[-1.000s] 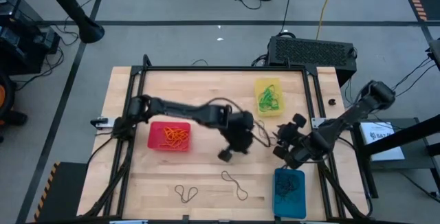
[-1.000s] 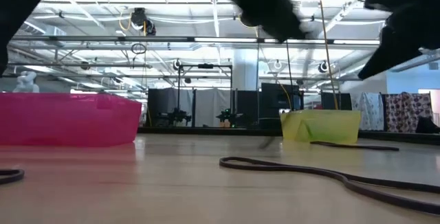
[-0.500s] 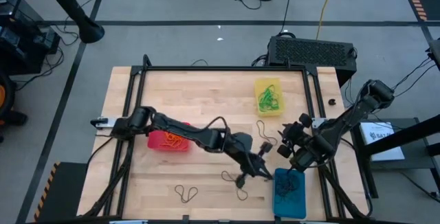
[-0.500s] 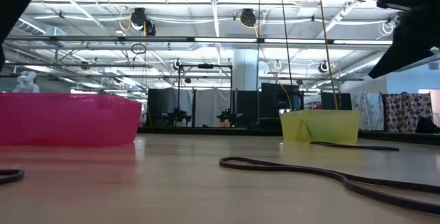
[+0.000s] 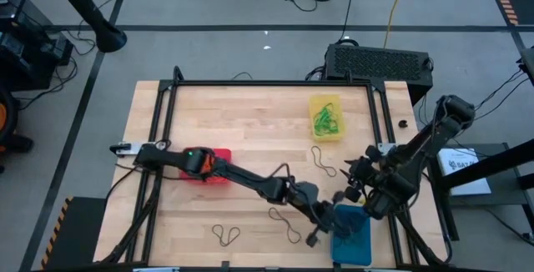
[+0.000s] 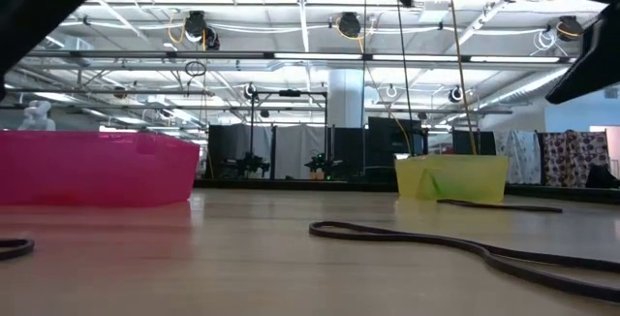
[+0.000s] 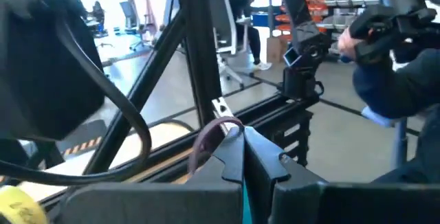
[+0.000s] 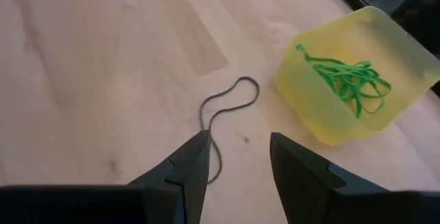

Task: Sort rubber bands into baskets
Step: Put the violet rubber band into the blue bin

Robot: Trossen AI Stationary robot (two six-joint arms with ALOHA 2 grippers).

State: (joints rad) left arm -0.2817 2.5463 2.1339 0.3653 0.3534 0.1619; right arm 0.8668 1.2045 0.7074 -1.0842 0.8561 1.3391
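My left gripper [image 5: 332, 220] reaches across the table to the left edge of the blue basket [image 5: 354, 237], shut on a dark rubber band [image 7: 210, 140]. My right gripper [image 5: 354, 185] hangs open above the table's right part, its fingers [image 8: 196, 162] near a dark rubber band [image 8: 227, 108] that lies flat on the wood, touching nothing. The yellow basket [image 5: 325, 116] holds green bands [image 8: 347, 80]. The red basket [image 5: 207, 165] holds orange ones and is partly hidden by my left arm. Two more dark bands [image 5: 225, 234] [image 5: 284, 223] lie near the front edge. My left gripper pinches the dark rubber band between its two shut fingertips [image 7: 234, 157]. A short loop of the band [image 7: 206, 145] sticks out beside the tips. The fingers lie about level, coming from the table's left. The band is lifted clear of the table.
Black frame rails [image 5: 250, 83] run along the table's edges. A black box [image 5: 380, 59] stands behind the far right corner. A person in blue [image 7: 405, 80] is beyond the table's right side. Bare wood [image 5: 250, 122] lies between the red and yellow baskets.
My left gripper has swept from the table's middle toward the right and near edge, reaching the blue basket, and has tipped from slanting down to about level, staying shut. My right gripper has drifted slightly toward the near edge, still open.
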